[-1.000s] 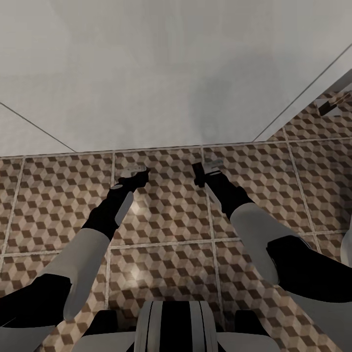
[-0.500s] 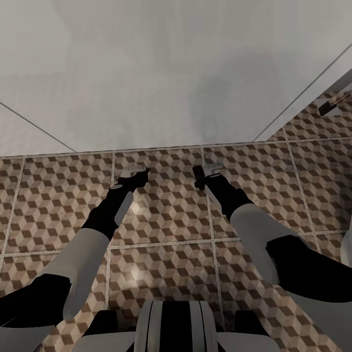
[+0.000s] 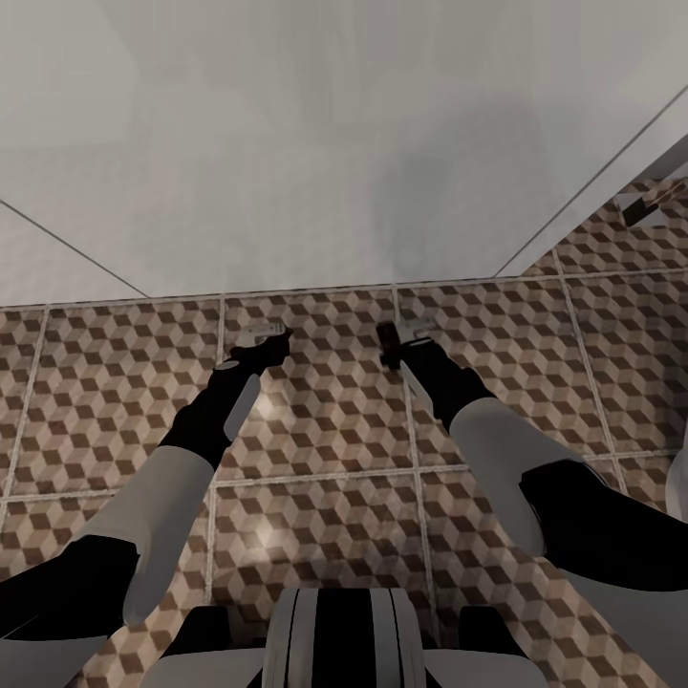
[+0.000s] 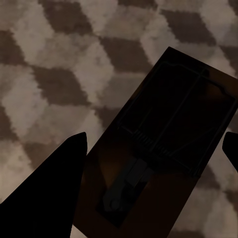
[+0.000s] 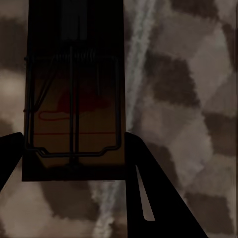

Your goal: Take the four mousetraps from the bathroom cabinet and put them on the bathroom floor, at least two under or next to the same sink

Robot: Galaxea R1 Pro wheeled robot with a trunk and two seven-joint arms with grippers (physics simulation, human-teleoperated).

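Note:
In the left wrist view a dark brown mousetrap (image 4: 163, 134) lies slantwise over the cube-patterned bathroom floor (image 4: 44, 74). My left gripper (image 4: 154, 139) is open around it, with a thin gap on each side. A second mousetrap (image 5: 74, 99), with wire spring and a red mark, sits between the fingers of my right gripper (image 5: 74, 136), which touch its two long edges. In the head view the left gripper (image 3: 268, 334) and right gripper (image 3: 401, 334) reach down to the bathroom floor (image 3: 315, 420), close to a white wall. The cabinet and sink are out of view.
A plain white surface (image 3: 334, 143) rises from the floor just beyond both grippers. A slanted white edge (image 3: 592, 182) runs up at the right, with a small brown and grey object (image 3: 645, 204) on the tiles past it. My base (image 3: 334, 640) stands at the near edge.
The right gripper's tip has shifted very slightly. The left arm and the view stay as they were.

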